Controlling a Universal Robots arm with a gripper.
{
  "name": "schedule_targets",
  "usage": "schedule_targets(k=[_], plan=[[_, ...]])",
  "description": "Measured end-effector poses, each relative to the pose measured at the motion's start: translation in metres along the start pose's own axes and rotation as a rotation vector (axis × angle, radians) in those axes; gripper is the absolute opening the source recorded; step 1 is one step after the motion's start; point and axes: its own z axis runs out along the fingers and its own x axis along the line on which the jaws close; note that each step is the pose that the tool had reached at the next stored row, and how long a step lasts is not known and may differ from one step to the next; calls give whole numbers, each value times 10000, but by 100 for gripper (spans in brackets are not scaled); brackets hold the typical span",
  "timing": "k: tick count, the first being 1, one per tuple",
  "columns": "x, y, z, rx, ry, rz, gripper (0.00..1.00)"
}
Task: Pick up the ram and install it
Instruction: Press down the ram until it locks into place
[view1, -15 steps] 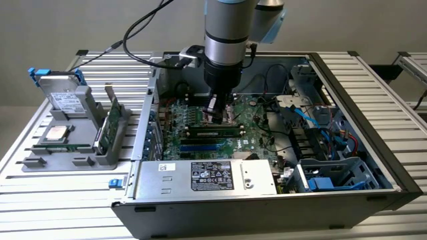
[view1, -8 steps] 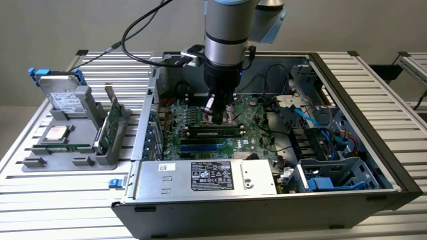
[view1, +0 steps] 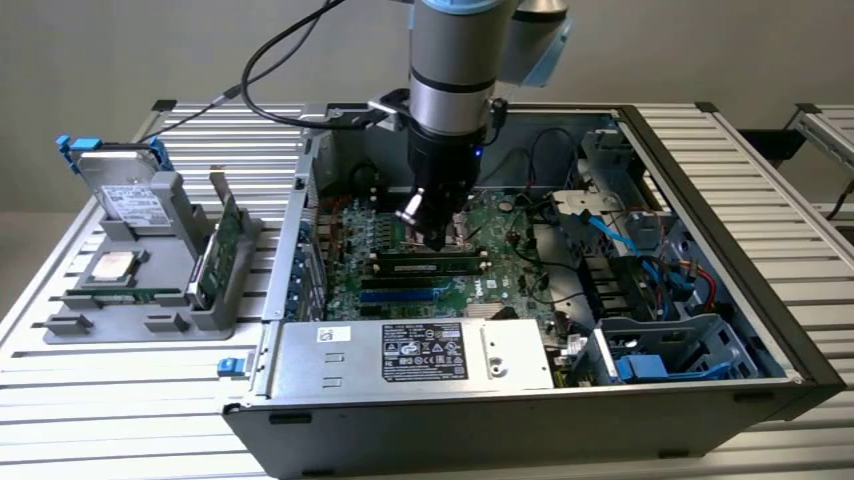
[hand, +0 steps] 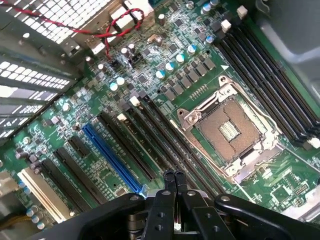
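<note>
The ram (view1: 427, 266), a long narrow stick with a row of black chips, stands on edge in a motherboard slot inside the open computer case (view1: 747, 230). My gripper (view1: 438, 238) hangs just above its far side. In the wrist view the gripper (hand: 174, 176) is shut, its two black fingertips pressed together with nothing between them. They hover over the long black memory slots (hand: 165, 145) beside the empty silver processor socket (hand: 231, 127). From this angle I cannot make out the stick itself among those slots.
A grey parts tray (view1: 80, 325) at the exterior view's left holds a taller green card (view1: 214, 255), a square silver chip (view1: 110, 268), a drive (view1: 134, 200) and a thin green strip (view1: 127, 296). The power supply (view1: 414, 355) fills the case's front. Cables (view1: 621, 235) run along its right.
</note>
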Motion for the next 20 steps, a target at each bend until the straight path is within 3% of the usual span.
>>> schedule_targets(k=[20], plan=[[0, -1, 19, -48, -77, 3589, 10]])
